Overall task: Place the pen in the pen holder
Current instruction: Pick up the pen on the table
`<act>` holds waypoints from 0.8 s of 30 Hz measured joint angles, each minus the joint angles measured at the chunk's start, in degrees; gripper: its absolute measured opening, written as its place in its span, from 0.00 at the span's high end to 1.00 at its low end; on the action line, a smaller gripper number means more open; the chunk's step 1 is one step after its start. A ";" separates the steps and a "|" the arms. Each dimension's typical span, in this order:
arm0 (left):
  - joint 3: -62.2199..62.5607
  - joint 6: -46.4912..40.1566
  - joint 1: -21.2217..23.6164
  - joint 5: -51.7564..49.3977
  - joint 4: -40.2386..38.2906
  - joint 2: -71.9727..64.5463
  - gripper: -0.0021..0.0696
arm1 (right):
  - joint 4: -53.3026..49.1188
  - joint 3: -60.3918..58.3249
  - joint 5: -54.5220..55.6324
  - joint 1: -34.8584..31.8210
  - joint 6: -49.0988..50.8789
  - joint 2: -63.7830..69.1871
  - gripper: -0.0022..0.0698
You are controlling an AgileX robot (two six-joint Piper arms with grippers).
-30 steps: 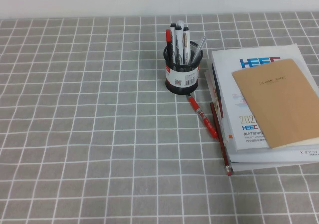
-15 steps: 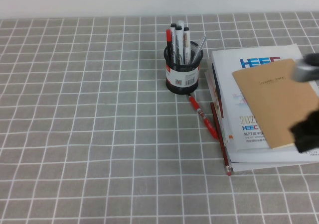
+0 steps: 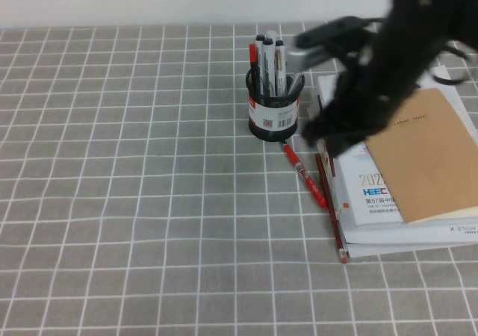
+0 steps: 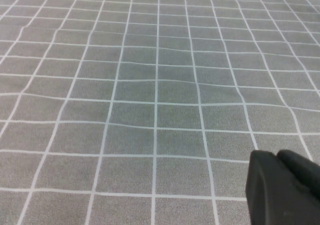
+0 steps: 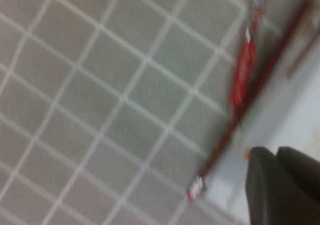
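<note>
The pen, short and red with a clear middle, lies on the cloth just in front of the pen holder, a black mesh cup with a barcode label. My right gripper hangs blurred above the book stack's left edge, to the right of the holder and just behind the pen, shut with nothing in it. In the right wrist view the pen lies beyond that gripper. My left gripper shows only in its wrist view, shut and empty over bare cloth.
Several markers stand in the holder. A long thin dark-red pencil lies beside the pen, against a stack of books topped by a brown notebook. Grey checked cloth covers the table.
My right arm has come in from the right edge and swept left across the books to beside the pen holder. The pen, pencil and holder have not moved.
</note>
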State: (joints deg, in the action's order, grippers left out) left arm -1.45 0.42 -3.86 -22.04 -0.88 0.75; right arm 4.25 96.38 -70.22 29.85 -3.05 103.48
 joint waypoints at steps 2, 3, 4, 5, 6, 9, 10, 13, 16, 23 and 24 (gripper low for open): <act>0.00 0.00 0.00 0.00 0.00 0.00 0.98 | -0.66 3.29 -0.08 1.14 0.04 3.09 0.98; 0.00 0.00 0.00 0.00 0.00 0.00 0.98 | -1.02 4.94 -0.08 1.61 0.04 4.64 0.97; 0.00 0.00 0.00 0.00 0.00 0.00 0.98 | -1.18 6.42 -0.08 1.88 0.04 5.86 0.95; 0.00 0.00 0.00 0.00 0.00 0.00 0.98 | -1.15 7.80 -0.08 2.18 0.04 7.39 0.93; 0.00 0.00 0.00 0.00 0.00 0.00 0.98 | -1.27 9.03 -0.08 2.28 0.04 8.88 0.89; 0.00 0.00 0.00 0.00 0.00 0.00 0.98 | -1.62 11.87 -0.08 2.63 0.04 12.95 0.76; 0.00 0.00 0.00 0.00 0.00 0.00 0.98 | -1.62 12.52 -0.08 2.63 0.04 14.31 0.72; 0.00 0.00 0.00 0.00 0.00 0.00 0.98 | -2.30 14.72 -0.08 2.68 0.04 17.69 0.60; 0.00 0.00 0.00 0.00 0.00 0.00 0.98 | -4.25 16.35 -0.08 2.68 0.04 20.43 0.55; 0.00 0.00 0.00 0.00 0.00 0.00 0.98 | -8.64 18.13 -0.08 2.68 0.04 24.13 0.54; 0.00 0.00 0.00 0.00 0.00 0.00 0.98 | -8.89 18.21 -0.08 2.68 0.04 24.52 0.54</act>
State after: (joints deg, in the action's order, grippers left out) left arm -1.45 0.42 -3.86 -22.04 -0.88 0.75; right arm -4.64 114.59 -70.30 32.52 -3.01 128.00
